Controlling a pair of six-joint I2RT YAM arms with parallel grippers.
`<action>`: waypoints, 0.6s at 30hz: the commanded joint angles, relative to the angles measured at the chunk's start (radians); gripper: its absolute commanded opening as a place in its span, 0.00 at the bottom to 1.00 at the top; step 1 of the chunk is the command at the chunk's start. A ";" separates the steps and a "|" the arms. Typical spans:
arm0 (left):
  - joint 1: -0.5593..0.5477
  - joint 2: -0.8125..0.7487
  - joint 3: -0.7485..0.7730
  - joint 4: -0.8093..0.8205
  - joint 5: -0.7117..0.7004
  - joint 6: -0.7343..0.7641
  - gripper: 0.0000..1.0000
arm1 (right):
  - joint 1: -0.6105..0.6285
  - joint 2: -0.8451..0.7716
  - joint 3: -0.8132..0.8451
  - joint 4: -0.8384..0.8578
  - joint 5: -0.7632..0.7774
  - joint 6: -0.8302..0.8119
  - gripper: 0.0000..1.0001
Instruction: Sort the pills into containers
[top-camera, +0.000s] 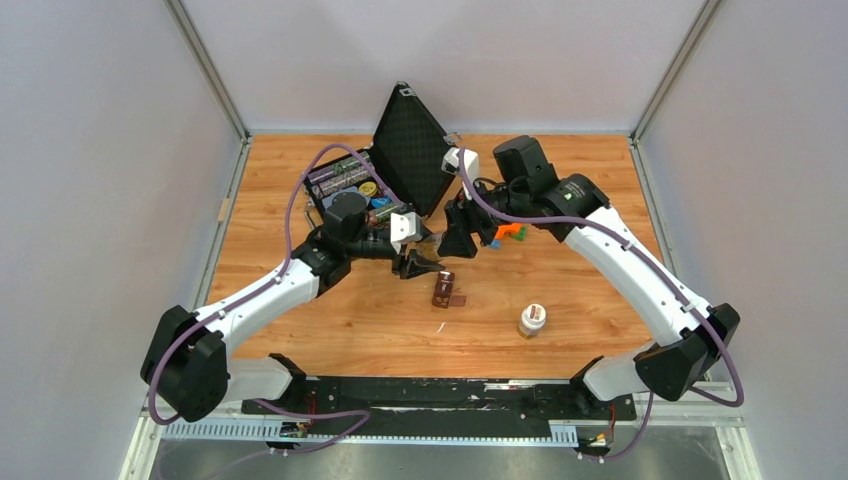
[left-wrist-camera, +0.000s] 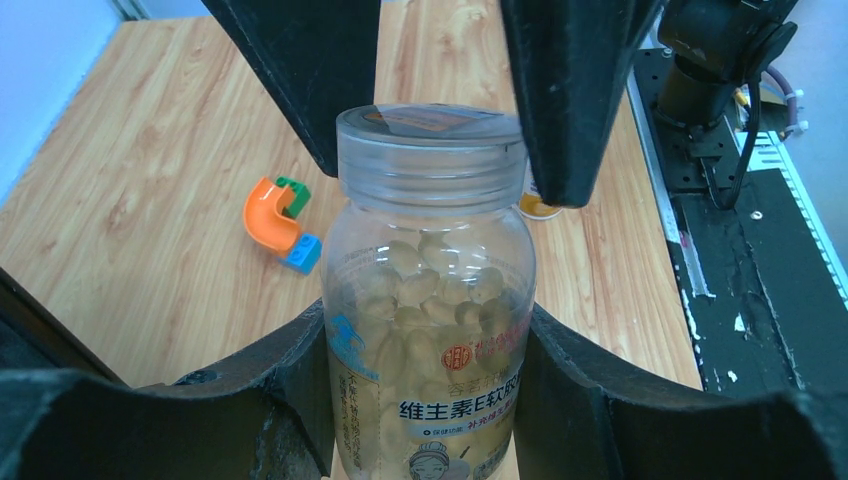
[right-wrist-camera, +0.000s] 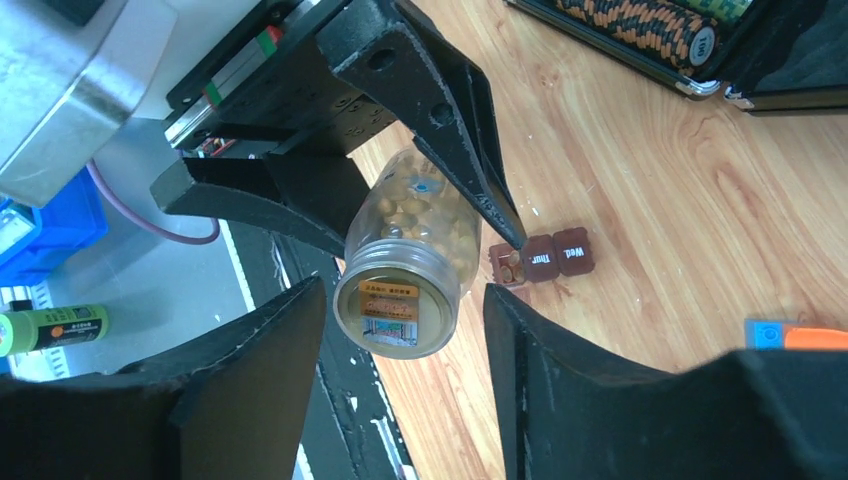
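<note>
Above the table's middle, my left gripper (left-wrist-camera: 430, 385) clamps the clear pill bottle (left-wrist-camera: 430, 290) by its body, with the cap (left-wrist-camera: 430, 150) facing my right gripper (right-wrist-camera: 405, 330). Its fingers straddle the cap with a sliver of gap and grip nothing. I'd centre, pinch squarely, then twist. The brown pill organizer strip (right-wrist-camera: 541, 258) lies just below, one lid up. The open black case (top-camera: 410, 150) stands close behind, so I judge the freer room is toward the near edge.
</note>
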 joint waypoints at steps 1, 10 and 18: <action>0.000 -0.035 0.041 0.020 0.015 0.024 0.00 | 0.008 0.004 0.036 0.061 0.058 0.050 0.53; 0.000 -0.051 0.016 0.106 -0.130 -0.003 0.00 | 0.111 0.016 -0.052 0.296 0.388 0.553 0.27; -0.001 -0.064 -0.022 0.182 -0.320 -0.024 0.00 | 0.137 0.041 -0.042 0.261 0.649 0.977 0.39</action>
